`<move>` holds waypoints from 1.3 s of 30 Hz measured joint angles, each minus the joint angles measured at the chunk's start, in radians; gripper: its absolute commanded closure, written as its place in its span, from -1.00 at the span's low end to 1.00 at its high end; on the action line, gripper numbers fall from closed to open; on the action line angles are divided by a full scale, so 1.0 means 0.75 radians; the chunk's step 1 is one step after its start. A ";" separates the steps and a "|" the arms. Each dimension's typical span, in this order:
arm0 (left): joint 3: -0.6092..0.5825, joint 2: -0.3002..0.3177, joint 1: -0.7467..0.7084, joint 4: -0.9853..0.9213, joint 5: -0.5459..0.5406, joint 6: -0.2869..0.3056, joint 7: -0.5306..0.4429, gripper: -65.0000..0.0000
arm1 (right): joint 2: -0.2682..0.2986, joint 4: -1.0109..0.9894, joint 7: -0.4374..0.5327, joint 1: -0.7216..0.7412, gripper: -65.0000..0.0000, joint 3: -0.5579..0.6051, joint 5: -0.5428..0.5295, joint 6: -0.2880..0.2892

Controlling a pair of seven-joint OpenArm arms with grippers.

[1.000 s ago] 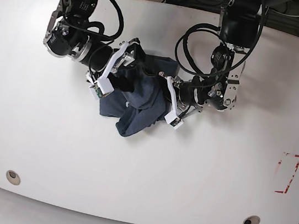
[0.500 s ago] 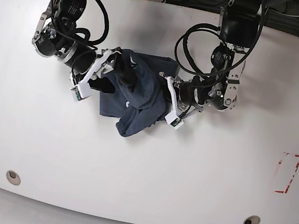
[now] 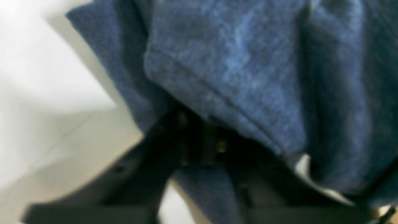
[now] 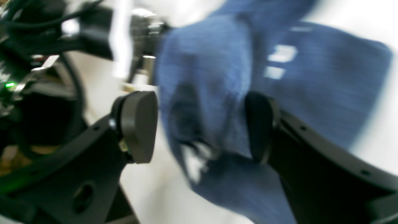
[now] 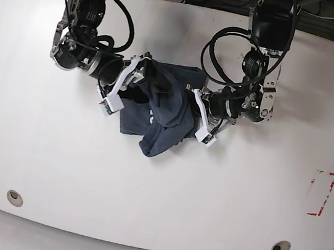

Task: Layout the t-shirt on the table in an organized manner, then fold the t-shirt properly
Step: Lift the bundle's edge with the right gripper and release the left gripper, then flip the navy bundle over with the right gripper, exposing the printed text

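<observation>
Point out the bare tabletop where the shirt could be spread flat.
Free: the glossy white table in front, from the crumpled navy t-shirt down to the two round grommet holes, and left. Crowded: the back middle, where both arms meet the shirt.

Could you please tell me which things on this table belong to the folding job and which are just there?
Job:
- t-shirt, bunched up dark blue
- table it lies on
- left tool and right tool, both at the shirt

Just there:
- red rectangle mark
- two grommet holes
</observation>
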State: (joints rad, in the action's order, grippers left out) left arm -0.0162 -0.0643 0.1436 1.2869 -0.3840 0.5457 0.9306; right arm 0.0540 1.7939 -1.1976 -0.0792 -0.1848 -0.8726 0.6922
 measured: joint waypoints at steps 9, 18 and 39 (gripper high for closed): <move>0.017 0.048 -0.018 0.082 -0.072 -0.020 0.027 0.35 | -0.039 -0.002 -0.001 -0.016 -0.26 0.021 0.002 -0.001; 0.198 0.032 -0.026 0.209 -0.149 -0.015 0.031 0.33 | -0.076 -0.003 -0.009 0.006 -0.26 0.132 0.004 0.000; 0.538 0.261 -0.041 0.407 -0.298 -0.015 0.037 0.33 | -0.072 -0.101 0.010 0.056 -0.26 0.149 0.108 -0.001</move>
State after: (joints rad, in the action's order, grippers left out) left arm 0.3874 0.1318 0.1131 1.5921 -0.6071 0.5346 0.9581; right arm 0.0002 1.7180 -1.1904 -0.0372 -0.0734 -0.7918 0.6918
